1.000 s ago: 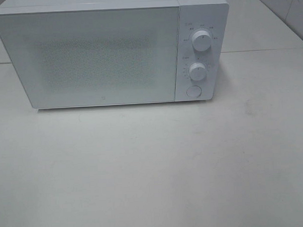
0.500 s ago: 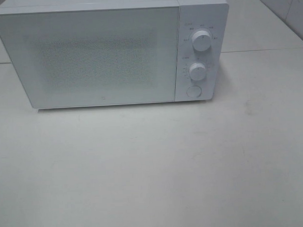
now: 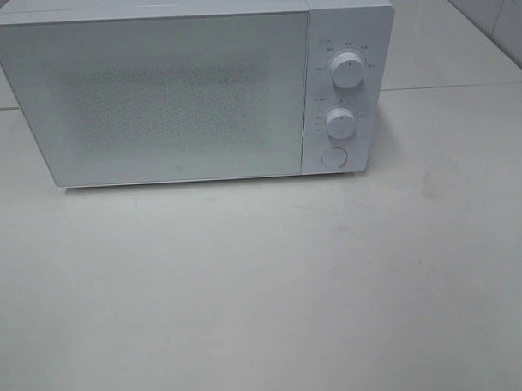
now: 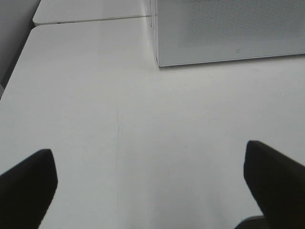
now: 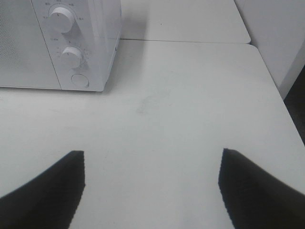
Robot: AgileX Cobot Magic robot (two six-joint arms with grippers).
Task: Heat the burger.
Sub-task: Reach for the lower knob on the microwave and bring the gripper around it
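The light is soft and even, and everything looks pale and washed out. The white microwave (image 3: 172, 96) almost blends into the white table (image 3: 264, 290). A thin gray shadow lies under the microwave's front. In both wrist views the black fingers (image 4: 26, 191) look blurry, with fuzzy edges.

Upper round white knob (image 3: 348, 72): surrounding grey print illegible.
Lower round white knob (image 3: 339, 122): scale marks illegible.
White microwave door (image 3: 155, 96): tiny logo unreadable.

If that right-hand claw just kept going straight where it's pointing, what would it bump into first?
Probably just the bare table; the microwave sits off to one side of the right gripper.
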